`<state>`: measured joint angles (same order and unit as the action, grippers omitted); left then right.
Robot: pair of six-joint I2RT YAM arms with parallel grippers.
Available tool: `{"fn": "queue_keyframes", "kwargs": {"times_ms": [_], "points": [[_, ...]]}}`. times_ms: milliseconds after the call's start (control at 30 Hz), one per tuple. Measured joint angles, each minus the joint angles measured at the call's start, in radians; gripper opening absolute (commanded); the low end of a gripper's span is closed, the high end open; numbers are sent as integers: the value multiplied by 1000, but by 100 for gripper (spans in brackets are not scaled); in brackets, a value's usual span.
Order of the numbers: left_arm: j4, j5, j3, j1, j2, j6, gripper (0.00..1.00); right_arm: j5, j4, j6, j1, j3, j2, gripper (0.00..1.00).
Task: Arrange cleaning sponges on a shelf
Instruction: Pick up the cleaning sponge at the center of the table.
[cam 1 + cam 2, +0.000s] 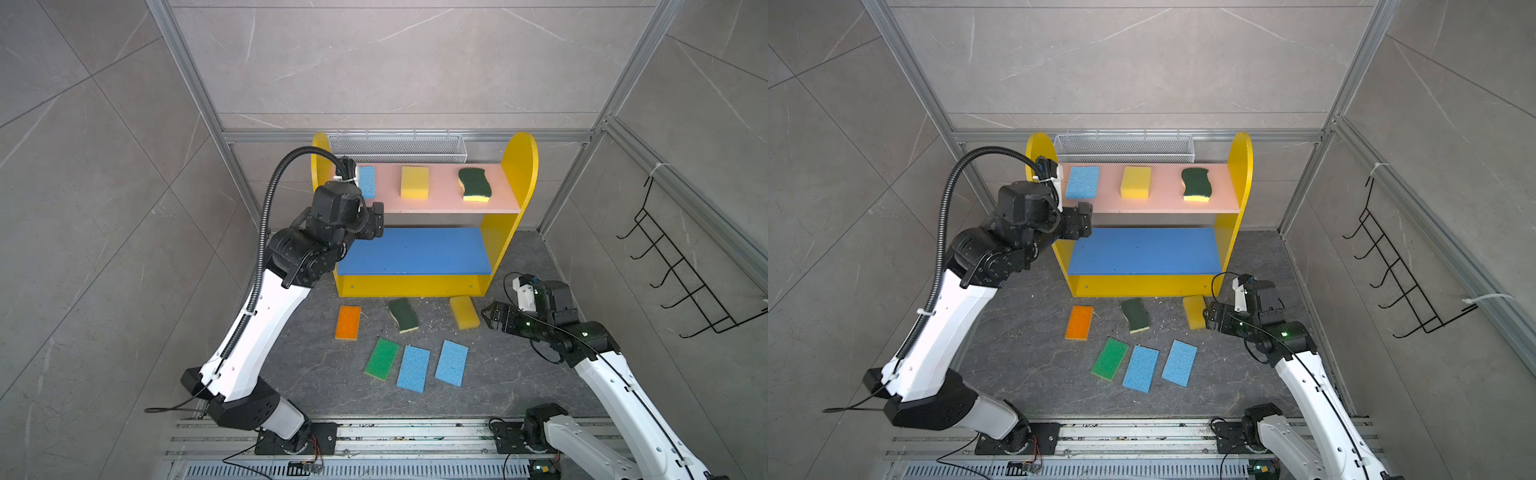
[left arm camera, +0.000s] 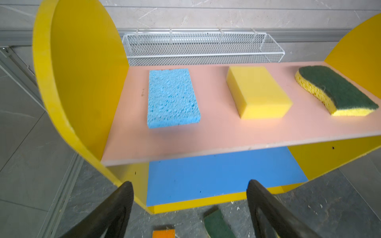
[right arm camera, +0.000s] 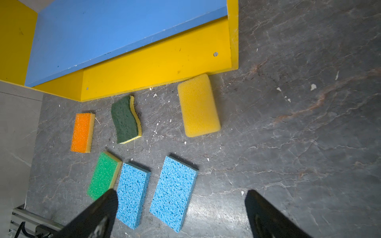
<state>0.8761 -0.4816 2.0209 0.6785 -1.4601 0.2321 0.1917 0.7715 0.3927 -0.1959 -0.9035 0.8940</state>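
Three of the nine foam sponges lie in a row on the pink upper board (image 1: 444, 187) of the small yellow shelf (image 1: 519, 166): a light blue sponge (image 1: 1082, 182), a plain yellow sponge (image 1: 1135, 182) and a wavy dark-green-on-yellow sponge (image 1: 1196, 184). Six more lie on the dark marbled tabletop (image 1: 519, 374) in front: an orange sponge (image 1: 348, 322), a second wavy green sponge (image 1: 402, 314), a second yellow sponge (image 1: 464, 311), a bright green sponge (image 1: 382, 358) and two more blue sponges (image 1: 413, 368). The blue middle board (image 1: 415, 249) is bare, so roughly a third seems done. The left gripper (image 2: 189, 185) hangs before the shelf and the right gripper (image 3: 181, 193) over the tabletop, each with its jaws apart and empty.
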Motion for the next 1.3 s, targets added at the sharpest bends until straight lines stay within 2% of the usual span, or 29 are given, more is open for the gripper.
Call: {"fn": "queue_keyframes", "kwargs": {"times_ms": [133,367,500,633,933,1300], "points": [[12,1,-249,0,154,32,88,14,3,9,0,0,-12,99],[25,15,-643,0,311,146,88,58,-14,51,0,22,-39,99],[29,23,-815,2,367,229,89,82,-29,89,0,77,-68,99],[21,22,-961,2,365,306,90,98,-35,126,0,142,-86,99],[-101,73,-1183,2,291,388,93,100,-39,139,0,179,-76,99],[-257,122,-1287,2,252,428,93,77,-86,175,-66,269,-6,99]]}}
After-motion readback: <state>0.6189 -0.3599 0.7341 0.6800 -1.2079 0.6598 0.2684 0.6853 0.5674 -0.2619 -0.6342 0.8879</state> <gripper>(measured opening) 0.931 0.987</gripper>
